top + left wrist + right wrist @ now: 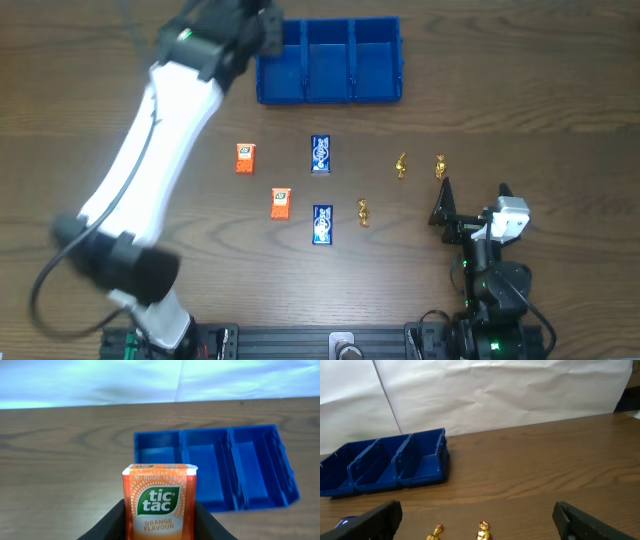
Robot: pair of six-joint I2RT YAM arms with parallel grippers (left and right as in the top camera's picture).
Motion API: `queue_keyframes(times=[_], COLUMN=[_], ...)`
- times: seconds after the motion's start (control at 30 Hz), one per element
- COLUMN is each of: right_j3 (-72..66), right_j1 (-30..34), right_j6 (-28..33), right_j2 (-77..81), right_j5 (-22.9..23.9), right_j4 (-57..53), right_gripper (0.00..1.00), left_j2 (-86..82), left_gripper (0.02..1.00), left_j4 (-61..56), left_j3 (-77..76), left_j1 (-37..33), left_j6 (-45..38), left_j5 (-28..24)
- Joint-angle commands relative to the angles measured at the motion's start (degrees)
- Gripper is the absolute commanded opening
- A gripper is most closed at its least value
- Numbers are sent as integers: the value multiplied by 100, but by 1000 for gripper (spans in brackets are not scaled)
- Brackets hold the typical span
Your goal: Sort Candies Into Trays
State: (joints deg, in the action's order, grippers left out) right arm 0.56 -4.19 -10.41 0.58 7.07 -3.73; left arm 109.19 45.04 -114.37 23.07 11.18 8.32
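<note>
The left hand (160, 522) grips an orange mint box (160, 491); lower it deep into the blue tray (225, 503), left compartment, before opening.

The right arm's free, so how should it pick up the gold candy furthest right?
Pinch the gold candy at its thicker middle, coming straight down from above. It lies flat on the table with its long axis pointing away from the robot, so the open right gripper should probably close across its narrow width, not on the twisted ends.
</note>
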Motion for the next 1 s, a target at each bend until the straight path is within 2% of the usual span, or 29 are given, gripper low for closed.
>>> queue_keyframes(times=[0.03, 0.27, 0.47, 0.77, 0.83, 0.87, 0.9, 0.97, 1.0], right_j3=[-11, -11, -11, -11, -11, -11, -11, -11, -11], right_j1=[42, 42, 42, 42, 42, 42, 42, 42, 42], right_j6=[22, 22, 22, 22, 22, 22, 22, 22, 22], right_j2=[-42, -42, -42, -42, -42, -42, -42, -42, -42], right_j5=[-11, -11, -11, -11, -11, -11, -11, -11, -11], right_j4=[-20, -20, -20, -20, -20, -20, -20, -20, -20], right_gripper=[998, 998, 998, 998, 998, 998, 998, 998, 998], left_j2=[1283, 2020, 2052, 2052, 2052, 2052, 2052, 2009, 1958], left_gripper=[180, 196, 200, 259, 316, 463, 542, 761, 798], left_j4=[129, -131, -232, -398, -404, -428, -446, -457, -446], left_j3=[-603, -603, -603, -603, -603, -603, -603, -601, -601], left_j1=[-4, -68, -229, -280, -280, -280, -282, -280, -280], left_j6=[343, 535, 601, 507, 448, 407, 398, 380, 380], left_j5=[192, -44, -166, -240, -240, -238, -238, -238, -238])
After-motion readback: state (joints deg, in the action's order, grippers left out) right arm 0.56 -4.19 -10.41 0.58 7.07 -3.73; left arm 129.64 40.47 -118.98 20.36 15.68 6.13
